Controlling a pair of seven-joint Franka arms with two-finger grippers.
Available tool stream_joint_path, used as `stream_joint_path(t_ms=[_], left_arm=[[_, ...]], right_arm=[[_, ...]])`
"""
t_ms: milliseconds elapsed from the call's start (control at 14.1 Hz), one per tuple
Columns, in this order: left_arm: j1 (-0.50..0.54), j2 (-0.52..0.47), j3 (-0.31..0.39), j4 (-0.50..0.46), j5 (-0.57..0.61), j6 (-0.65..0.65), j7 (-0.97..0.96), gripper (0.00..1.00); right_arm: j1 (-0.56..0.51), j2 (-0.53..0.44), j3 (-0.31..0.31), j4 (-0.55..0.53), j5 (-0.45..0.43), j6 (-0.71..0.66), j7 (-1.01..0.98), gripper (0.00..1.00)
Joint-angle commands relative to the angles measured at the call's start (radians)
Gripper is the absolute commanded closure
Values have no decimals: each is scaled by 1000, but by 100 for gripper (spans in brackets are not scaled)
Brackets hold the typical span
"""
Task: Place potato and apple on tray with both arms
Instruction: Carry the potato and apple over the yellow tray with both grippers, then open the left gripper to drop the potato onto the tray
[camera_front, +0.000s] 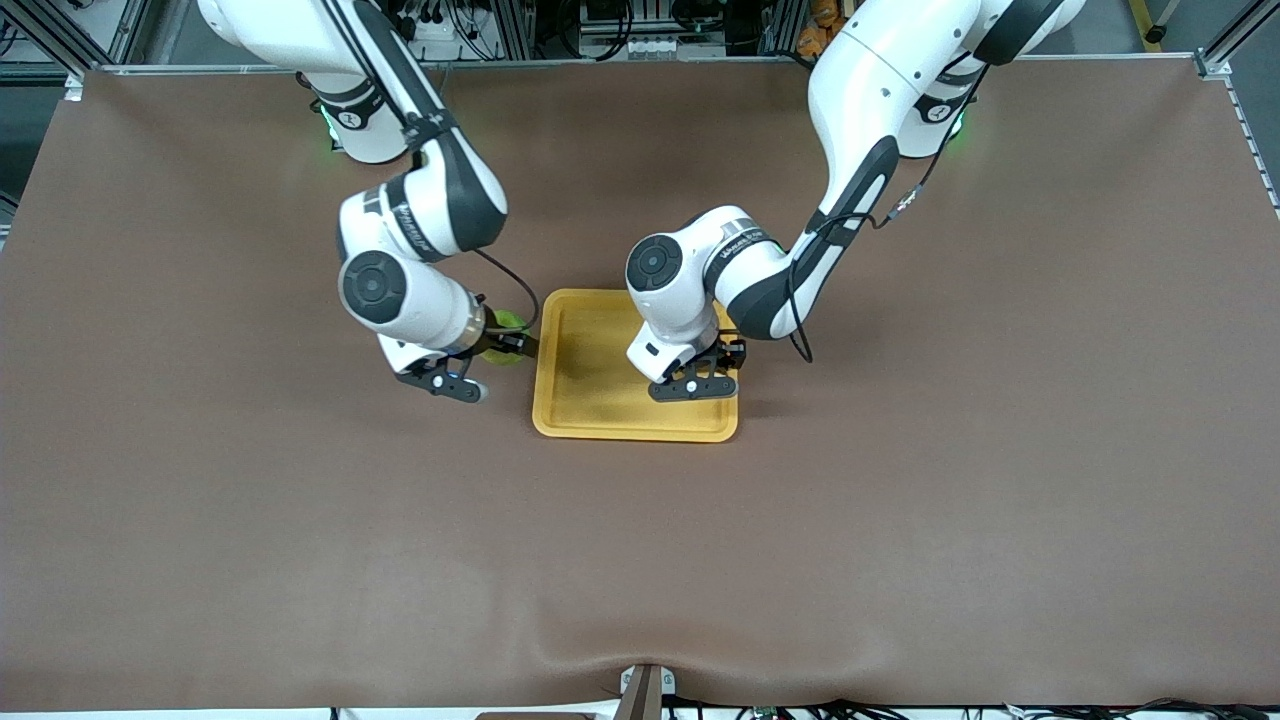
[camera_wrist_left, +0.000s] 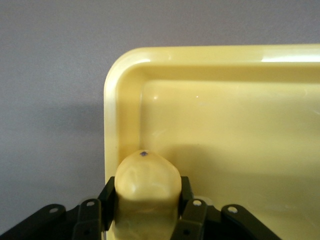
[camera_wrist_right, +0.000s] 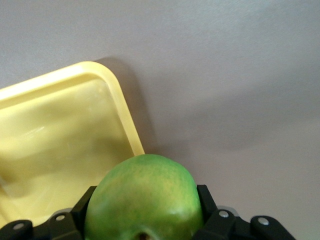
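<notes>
My left gripper (camera_front: 722, 355) is shut on the pale yellow potato (camera_wrist_left: 146, 182) and holds it low over the yellow tray (camera_front: 590, 395), by the rim toward the left arm's end. In the front view the wrist hides the potato. The left wrist view shows the tray's corner (camera_wrist_left: 120, 75) beyond the potato. My right gripper (camera_front: 512, 343) is shut on the green apple (camera_front: 508, 321) over the table, just outside the tray's rim toward the right arm's end. In the right wrist view the apple (camera_wrist_right: 145, 195) sits between the fingers, with the tray's corner (camera_wrist_right: 107, 75) beside it.
The brown table cover (camera_front: 900, 500) spreads wide around the tray. Both arms lean in over the middle of the table, one at each end of the tray.
</notes>
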Motion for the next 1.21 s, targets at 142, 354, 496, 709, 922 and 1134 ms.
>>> stream_joint_path(t_ms=[142, 354, 496, 709, 922, 1134], left_arm=[[-14, -8, 7, 34, 31, -18, -25, 0], [3, -68, 8, 34, 24, -26, -21, 0], [72, -129, -1, 32, 7, -32, -5, 0], [170, -205, -4, 32, -102, -57, 138, 0], [270, -284, -4, 31, -194, -139, 325, 0], [359, -353, -4, 29, -266, -231, 517, 0]], right_arm=[[66, 52, -8, 9, 33, 81, 95, 100], [92, 79, -8, 12, 65, 126, 128, 100], [112, 108, -8, 26, 82, 158, 154, 100], [140, 164, -8, 69, 82, 178, 215, 100], [161, 226, -8, 116, 82, 201, 267, 100], [166, 244, -8, 119, 82, 209, 269, 49]])
